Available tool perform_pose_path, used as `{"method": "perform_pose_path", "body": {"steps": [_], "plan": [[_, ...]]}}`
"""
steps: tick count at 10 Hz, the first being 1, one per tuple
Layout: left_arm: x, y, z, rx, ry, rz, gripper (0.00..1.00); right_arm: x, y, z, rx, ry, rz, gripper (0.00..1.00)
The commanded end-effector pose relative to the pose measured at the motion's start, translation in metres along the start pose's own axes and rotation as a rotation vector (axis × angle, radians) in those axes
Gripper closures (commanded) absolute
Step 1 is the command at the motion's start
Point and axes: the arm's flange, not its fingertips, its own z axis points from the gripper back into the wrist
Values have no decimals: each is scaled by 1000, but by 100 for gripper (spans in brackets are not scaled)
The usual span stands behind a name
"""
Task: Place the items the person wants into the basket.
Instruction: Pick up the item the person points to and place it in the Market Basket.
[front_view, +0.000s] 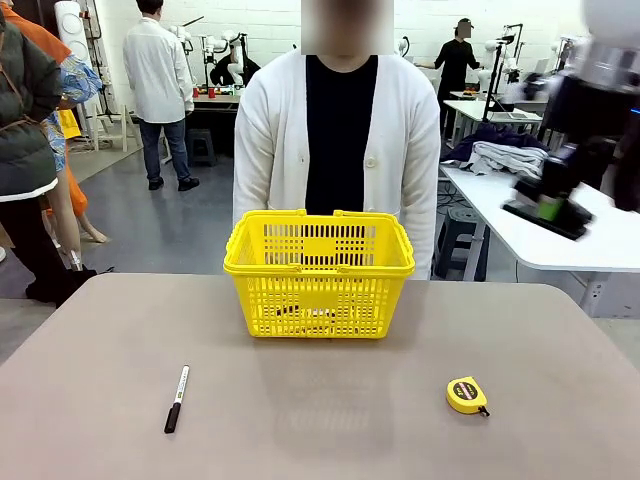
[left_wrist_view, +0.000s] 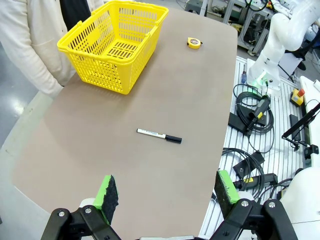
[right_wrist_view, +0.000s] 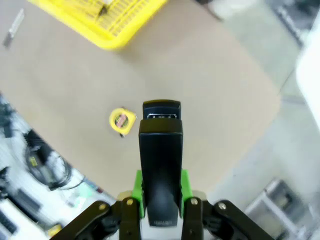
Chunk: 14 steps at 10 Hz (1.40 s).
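The yellow lattice basket (front_view: 320, 300) stands mid-table in front of the person (front_view: 340, 150), handles folded down. Something dark lies on its floor behind the lattice; I cannot make out what. My right gripper (front_view: 550, 207) hangs blurred high at the right, off to the side of the table, shut on a black stapler (front_view: 545, 214). In the right wrist view the stapler (right_wrist_view: 160, 145) juts out between the green pads of the right gripper (right_wrist_view: 161, 190), above the table's corner, with the basket (right_wrist_view: 107, 30) farther off. My left gripper (left_wrist_view: 166, 190) stands open and holds nothing, high over the near left edge.
A black marker with a white barrel (front_view: 177, 398) lies at the front left, also seen from the left wrist as the marker (left_wrist_view: 159, 135). A yellow tape measure (front_view: 466, 394) lies at the front right. Cables and boxes (left_wrist_view: 252, 120) cover the slotted metal bench beside the table.
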Motion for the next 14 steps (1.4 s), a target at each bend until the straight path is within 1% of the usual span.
{"method": "perform_pose_path", "body": {"steps": [1,2,3,4,5,7,9,11,12,13,14], "plan": [[-2,1,0,-1,-17,-23,0,69,-10,0,-3,13,200,68],[-2,1,0,-1,-17,-23,0,108,-1,-13,31,17,291,68],[-2,1,0,-1,-17,-23,0,137,6,-23,49,17,366,68],[-2,1,0,-1,-17,-23,0,160,15,-30,43,7,443,68],[-2,1,0,-1,-17,-23,0,182,23,-38,42,-4,494,68],[-2,1,0,-1,-17,-23,0,215,42,-51,32,-14,585,68],[-2,1,0,-1,-17,-23,0,234,56,-61,58,-7,623,68],[-2,1,0,-1,-17,-23,0,241,62,-67,78,-12,641,68],[-2,1,0,-1,-17,-23,0,240,62,-68,77,-14,625,68],[-2,1,0,-1,-17,-23,0,229,69,-77,80,-29,613,68],[-2,1,0,-1,-17,-23,0,229,69,-77,80,-29,613,68]]}}
